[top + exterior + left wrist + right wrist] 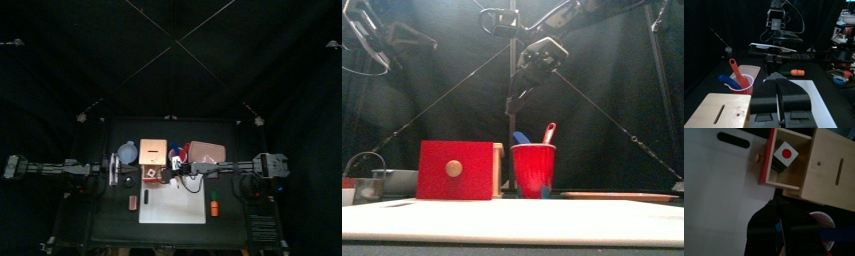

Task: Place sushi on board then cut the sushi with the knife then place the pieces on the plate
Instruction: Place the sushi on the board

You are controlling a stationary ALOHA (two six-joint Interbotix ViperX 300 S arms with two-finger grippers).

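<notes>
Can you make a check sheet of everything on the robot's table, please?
Surface: black table, board at its front middle.
Job's things: sushi in the box's open drawer; knives in the cup; tray right of the box.
Clutter: bowl left of the box; orange toy right of the board; small pinkish thing left of it.
Grippers: left gripper shut, right gripper shut, both holding nothing.
Cables: black ones at the arms.
Surroundings: black curtains.
</notes>
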